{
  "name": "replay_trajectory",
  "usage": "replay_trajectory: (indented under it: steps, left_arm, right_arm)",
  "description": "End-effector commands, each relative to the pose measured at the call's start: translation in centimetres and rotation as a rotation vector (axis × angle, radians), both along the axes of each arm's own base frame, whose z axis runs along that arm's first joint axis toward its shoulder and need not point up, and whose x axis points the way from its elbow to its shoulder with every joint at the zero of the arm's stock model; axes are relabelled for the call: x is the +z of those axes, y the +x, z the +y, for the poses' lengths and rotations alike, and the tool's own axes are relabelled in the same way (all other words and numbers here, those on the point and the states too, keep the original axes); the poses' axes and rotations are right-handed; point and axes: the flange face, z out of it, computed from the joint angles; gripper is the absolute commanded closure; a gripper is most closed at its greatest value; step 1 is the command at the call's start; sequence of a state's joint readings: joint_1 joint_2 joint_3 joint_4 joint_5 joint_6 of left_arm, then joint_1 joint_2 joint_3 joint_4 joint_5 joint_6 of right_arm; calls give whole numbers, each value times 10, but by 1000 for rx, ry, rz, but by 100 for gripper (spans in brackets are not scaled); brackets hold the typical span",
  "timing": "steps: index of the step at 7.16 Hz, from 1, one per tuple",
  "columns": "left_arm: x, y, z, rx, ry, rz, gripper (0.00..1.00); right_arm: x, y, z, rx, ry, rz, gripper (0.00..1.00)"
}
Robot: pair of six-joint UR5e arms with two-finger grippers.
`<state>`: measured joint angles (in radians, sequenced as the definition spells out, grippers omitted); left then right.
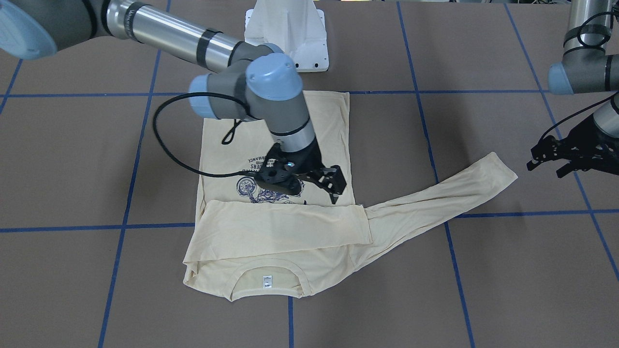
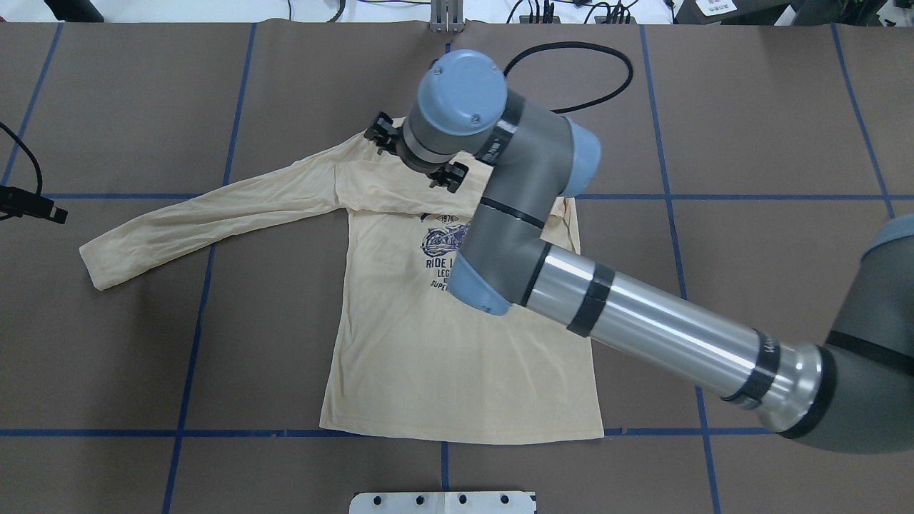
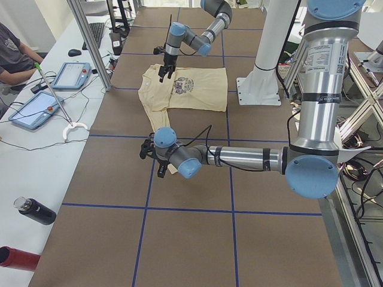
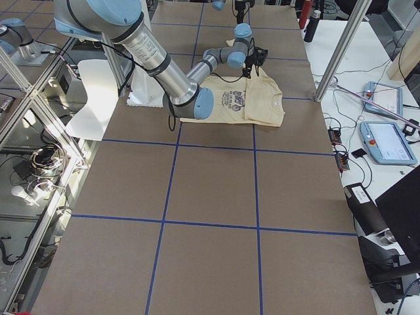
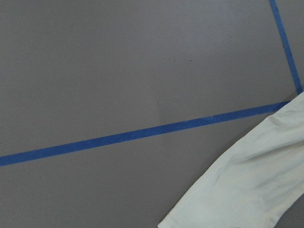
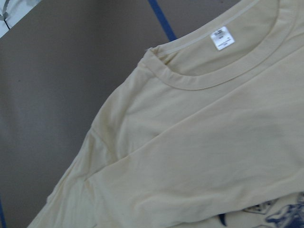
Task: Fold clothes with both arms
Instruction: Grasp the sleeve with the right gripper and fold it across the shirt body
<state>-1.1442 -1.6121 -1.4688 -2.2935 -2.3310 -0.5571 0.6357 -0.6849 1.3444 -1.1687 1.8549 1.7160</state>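
Inspection of the front-facing view: the T-shirt (image 1: 333, 130) lies flat and print-up at the centre of the counter (image 1: 483, 280), with its collar (image 1: 271, 290) toward the bottom of the frame. One folded sleeve (image 1: 280, 222) is laid across the chest. The other sleeve (image 1: 445, 193) runs out toward the right of the frame, and its cuff (image 1: 500, 169) rests on bare counter. The right claw (image 1: 333, 195) hangs over the shirt body at the end of the folded sleeve. Its fingers are apart, and no cloth rises with it. The left claw (image 1: 544, 168) sits at the right edge of the frame, just beyond the cuff, with its fingers spread and empty. Judgement: the second sleeve is the step in hand. Recommended: the left claw should come down squarely on the cuff and pinch both layers. It should lift low and carry the sleeve across to lie flat on the first. The right arm should clear that path beforehand, or the sleeve may drape over it.
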Motion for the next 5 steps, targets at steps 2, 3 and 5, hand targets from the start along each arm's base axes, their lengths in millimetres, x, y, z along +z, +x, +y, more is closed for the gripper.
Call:
replay_trajectory:
  steps: [2, 3, 5]
  left_arm:
    - [22, 40, 12, 34, -93, -13, 32]
    - [24, 47, 14, 45, -97, -15, 35]
    - [22, 49, 10, 45, -95, -14, 45]
  right_arm:
    - [95, 131, 18, -69, -41, -22, 1]
    - [116, 149, 21, -74, -55, -11, 1]
    - [123, 154, 23, -72, -53, -3, 1]
